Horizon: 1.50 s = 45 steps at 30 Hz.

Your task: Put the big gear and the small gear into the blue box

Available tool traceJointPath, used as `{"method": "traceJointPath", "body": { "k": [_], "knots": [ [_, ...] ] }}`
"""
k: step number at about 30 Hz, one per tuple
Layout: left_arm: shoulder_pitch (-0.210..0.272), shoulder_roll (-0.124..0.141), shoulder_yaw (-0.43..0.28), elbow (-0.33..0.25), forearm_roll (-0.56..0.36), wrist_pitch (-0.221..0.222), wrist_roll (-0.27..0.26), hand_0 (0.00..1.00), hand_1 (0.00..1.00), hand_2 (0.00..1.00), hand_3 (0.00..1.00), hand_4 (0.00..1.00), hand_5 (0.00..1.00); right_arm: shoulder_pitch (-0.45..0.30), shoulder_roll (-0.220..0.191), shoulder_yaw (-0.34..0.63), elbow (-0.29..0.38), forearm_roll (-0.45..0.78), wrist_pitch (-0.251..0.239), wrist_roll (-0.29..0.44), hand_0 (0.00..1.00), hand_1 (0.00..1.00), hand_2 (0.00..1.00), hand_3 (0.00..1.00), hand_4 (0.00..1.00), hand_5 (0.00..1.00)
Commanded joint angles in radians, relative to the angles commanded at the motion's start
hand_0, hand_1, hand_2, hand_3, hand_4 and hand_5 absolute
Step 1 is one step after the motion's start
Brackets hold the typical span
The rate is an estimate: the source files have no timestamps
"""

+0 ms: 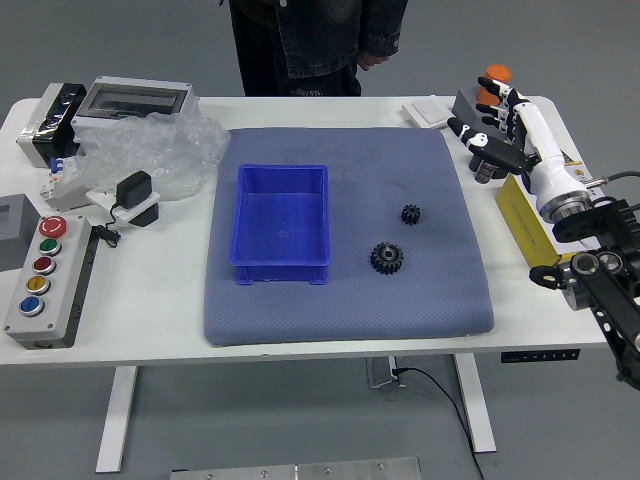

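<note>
My right hand (500, 125) is at the table's right side, above the mat's back right corner, its fingers spread and holding nothing. On the grey-blue mat lie two dark gears: the big gear (386, 258) right of centre, and the small gear (411, 214) behind it and slightly to its right. Neither is touched by the hand. Left of both gears stands the blue box (283, 270), with nothing visible inside it. The left hand is out of view.
A button panel (50, 285), a clear plastic bag (160, 150) and devices occupy the table's left side. Near my right arm are a yellow box (528, 222) and an orange-topped item (497, 74). A person stands at the far side, one hand hanging beyond the table.
</note>
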Motion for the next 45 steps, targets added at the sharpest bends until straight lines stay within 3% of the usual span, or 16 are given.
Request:
{"method": "traceJointPath", "body": {
  "k": [5, 6, 17, 18, 23, 24, 35, 45],
  "knots": [
    [0.0, 0.0, 0.0, 0.0, 0.0, 0.0, 0.0, 0.729, 0.679, 0.702, 0.703, 0.441, 0.029, 0.032, 0.004, -0.018, -0.033, -0.037, -0.003, -0.017, 0.682, 0.662, 0.787, 0.807, 0.674, 0.042],
    [0.0, 0.0, 0.001, 0.0, 0.0, 0.0, 0.001, 0.729, 0.679, 0.705, 0.701, 0.441, 0.029, 0.039, 0.005, -0.022, -0.038, -0.047, -0.004, -0.021, 0.697, 0.577, 0.658, 0.728, 0.64, 0.002],
    [-0.001, 0.002, -0.001, 0.0, 0.002, 0.0, 0.001, 0.729, 0.68, 0.705, 0.701, 0.44, 0.029, 0.102, 0.007, -0.076, -0.093, -0.09, 0.029, -0.071, 0.688, 0.573, 0.668, 0.706, 0.677, 0.037],
    [-0.002, 0.002, -0.002, 0.0, 0.002, 0.0, 0.001, 0.73, 0.679, 0.705, 0.701, 0.44, 0.029, 0.108, 0.006, -0.084, -0.101, -0.095, 0.035, -0.079, 0.683, 0.656, 0.794, 0.832, 0.671, 0.021],
    [-0.004, 0.002, -0.005, 0.0, 0.005, -0.001, 0.001, 0.73, 0.679, 0.705, 0.701, 0.44, 0.029, 0.15, 0.003, -0.157, -0.168, -0.116, 0.071, -0.119, 0.683, 0.656, 0.794, 0.832, 0.671, 0.021],
    [-0.004, 0.002, -0.005, 0.0, 0.005, -0.001, 0.002, 0.73, 0.679, 0.705, 0.7, 0.439, 0.028, 0.16, 0.004, -0.173, -0.184, -0.126, 0.079, -0.129, 0.706, 0.704, 0.854, 0.888, 0.683, 0.027],
    [-0.001, 0.003, 0.002, 0.0, 0.003, 0.0, 0.004, 0.73, 0.68, 0.705, 0.699, 0.44, 0.028, 0.252, 0.034, -0.326, -0.324, -0.268, 0.148, -0.213, 0.734, 0.718, 0.857, 0.893, 0.705, 0.04],
    [-0.003, 0.004, -0.001, 0.0, 0.01, -0.002, 0.005, 0.729, 0.68, 0.705, 0.7, 0.442, 0.03, 0.298, 0.071, -0.413, -0.39, -0.356, 0.185, -0.248, 0.734, 0.691, 0.761, 0.82, 0.733, 0.078]
  ]
}}
